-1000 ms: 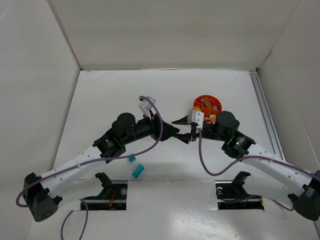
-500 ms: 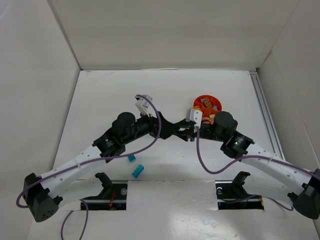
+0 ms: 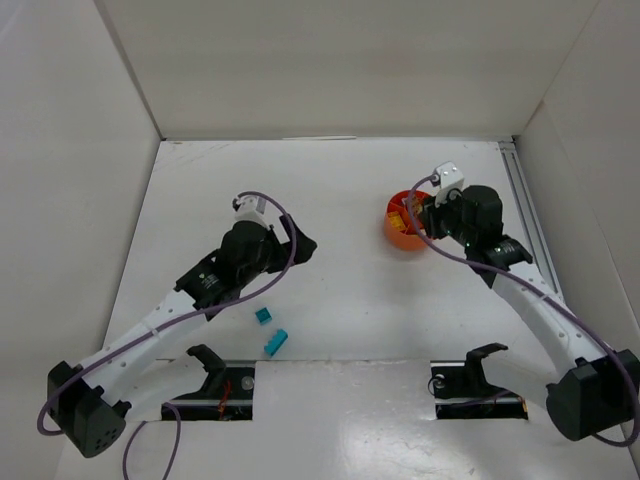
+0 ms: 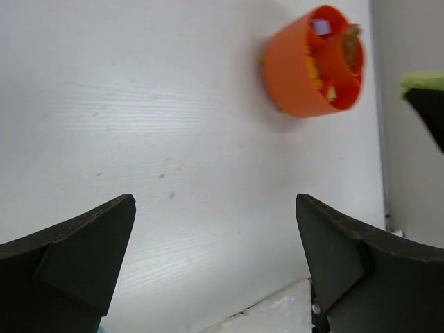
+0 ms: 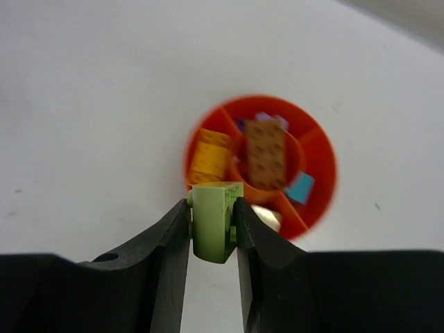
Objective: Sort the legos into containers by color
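My right gripper is shut on a lime lego and hangs just over the near rim of the orange bowl. Its compartments hold an orange lego, a brown one, a teal one, a purple one and a pale one. From above, the right gripper covers part of the bowl. My left gripper is open and empty, left of the bowl. Two teal legos lie below the left gripper.
White walls enclose the table on three sides, and a metal rail runs along the right edge close to the bowl. Two black mounts sit at the near edge. The left arm's purple cable loops above its wrist.
The two grippers were tip to tip at mid-table. The left one has opened and drawn back to the left. The right one, shut on the lime lego, has swung down over the bowl.
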{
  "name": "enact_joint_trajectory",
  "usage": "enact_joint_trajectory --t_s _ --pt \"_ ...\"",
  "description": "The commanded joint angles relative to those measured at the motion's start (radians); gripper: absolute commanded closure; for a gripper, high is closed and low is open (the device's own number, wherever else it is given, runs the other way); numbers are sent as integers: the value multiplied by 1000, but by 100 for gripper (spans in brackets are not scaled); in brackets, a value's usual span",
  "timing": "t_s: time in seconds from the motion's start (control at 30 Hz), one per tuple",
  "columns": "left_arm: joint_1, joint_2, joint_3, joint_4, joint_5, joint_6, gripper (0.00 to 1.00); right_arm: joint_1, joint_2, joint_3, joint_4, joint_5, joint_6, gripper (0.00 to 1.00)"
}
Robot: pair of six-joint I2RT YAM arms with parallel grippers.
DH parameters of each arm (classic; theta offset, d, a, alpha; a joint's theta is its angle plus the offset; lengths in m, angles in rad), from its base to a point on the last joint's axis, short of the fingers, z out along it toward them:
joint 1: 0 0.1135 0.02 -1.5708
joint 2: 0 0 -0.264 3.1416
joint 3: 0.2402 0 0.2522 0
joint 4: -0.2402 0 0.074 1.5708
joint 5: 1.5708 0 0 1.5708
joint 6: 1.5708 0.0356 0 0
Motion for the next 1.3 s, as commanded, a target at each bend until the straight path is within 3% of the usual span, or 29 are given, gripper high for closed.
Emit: enact_joint_trajectory --t_s 0.0,0.17,0.4,0.57,0.73,1.07,1.27 --pt "60 -48 -58 -120 -53 -61 0 -89 27 46 -118 102 25 100" --pt "78 -70 -133 -187 -99 -141 0 -161 92 55 -61 114 25 99" --pt "78 -61 -153 -246 -122 -198 0 -161 196 75 -1 91 45 95" --pt "78 -61 -153 -258 -122 -198 0 -161 206 44 45 91 45 85" --pt "78 -51 -144 -276 -122 -198 0 -161 238 35 91 91 54 84" --pt "78 -51 -144 -393 -166 -314 0 -161 250 7 100 91 72 67" --pt "78 -61 -173 -448 -186 -379 0 -132 250 -2 100 100 81 47"
